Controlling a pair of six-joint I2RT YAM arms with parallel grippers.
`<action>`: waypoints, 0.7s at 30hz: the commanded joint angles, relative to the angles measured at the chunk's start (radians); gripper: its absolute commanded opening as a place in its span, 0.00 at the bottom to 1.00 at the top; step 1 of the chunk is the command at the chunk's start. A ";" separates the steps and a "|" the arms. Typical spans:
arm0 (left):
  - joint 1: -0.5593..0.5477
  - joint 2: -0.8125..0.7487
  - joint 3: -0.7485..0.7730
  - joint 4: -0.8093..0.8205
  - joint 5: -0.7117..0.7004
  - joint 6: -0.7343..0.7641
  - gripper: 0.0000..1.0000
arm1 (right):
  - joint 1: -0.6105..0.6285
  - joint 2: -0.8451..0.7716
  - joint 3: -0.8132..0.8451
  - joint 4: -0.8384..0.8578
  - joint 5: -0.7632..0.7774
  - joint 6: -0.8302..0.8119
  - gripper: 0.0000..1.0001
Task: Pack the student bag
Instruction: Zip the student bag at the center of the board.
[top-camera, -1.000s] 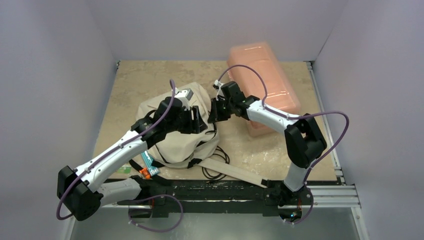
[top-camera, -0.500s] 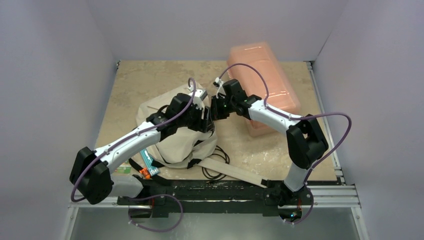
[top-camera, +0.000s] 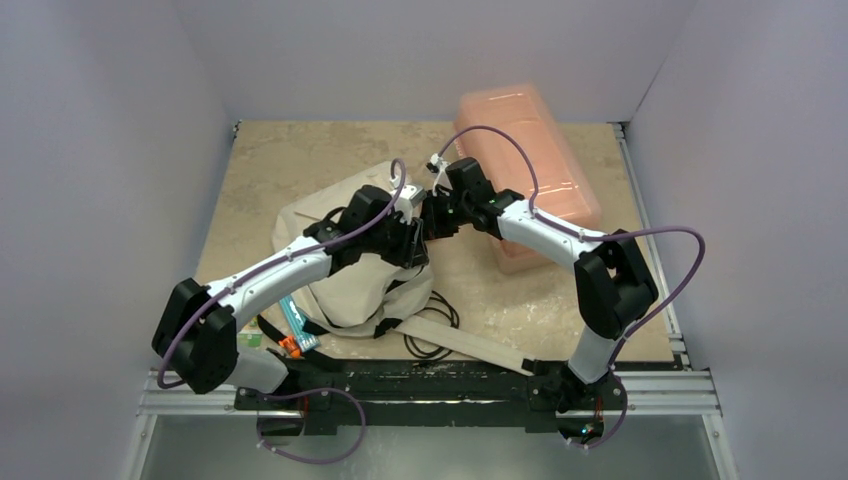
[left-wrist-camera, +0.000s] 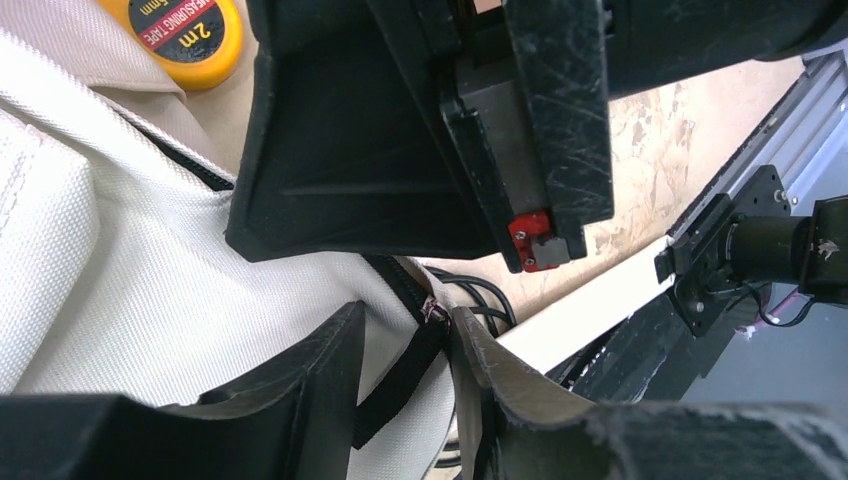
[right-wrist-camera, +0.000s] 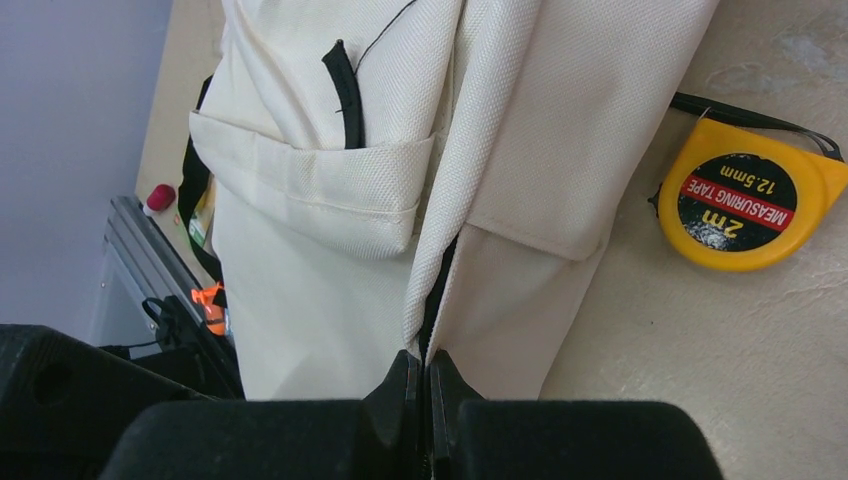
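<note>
Cream soft-fabric student bag (top-camera: 350, 295) with black straps lies slumped on the tan bench (top-camera: 250, 170), left of centre. The translucent pink plastic box (top-camera: 530, 175) sits well to its right, at the far right of the bench. The two arms meet over the bag's far right edge, with their claws just beside each other.

The right claw (right-wrist-camera: 424, 365) is closed tight. Its tips are pressed together on the bag's dark zipper line, and the seam runs straight in between them, so it is pinching the bag there.

The left claw (left-wrist-camera: 405, 325) has a narrow gap with its fingers apart. A black strap (left-wrist-camera: 395, 385) of the bag runs through the gap, and bag fabric lies under the fingers. I cannot tell if the strap is touched. In the left wrist view the right claw's black body sits close above the left fingers.

A round yellow tape measure (right-wrist-camera: 745, 205) with a red and black label lies flat on the bench, just beside the bag's edge. The front pocket faces the right wrist camera, with a black strap end poking out of it.
</note>
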 joint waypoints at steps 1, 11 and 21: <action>0.004 -0.052 -0.016 0.018 0.056 0.022 0.34 | 0.009 -0.046 0.036 0.061 -0.083 0.014 0.00; 0.006 -0.098 -0.047 -0.010 0.079 0.017 0.46 | 0.010 -0.033 0.046 0.058 -0.087 0.003 0.00; 0.014 -0.096 -0.030 -0.065 0.066 0.035 0.04 | 0.010 -0.013 0.059 0.046 -0.070 -0.008 0.00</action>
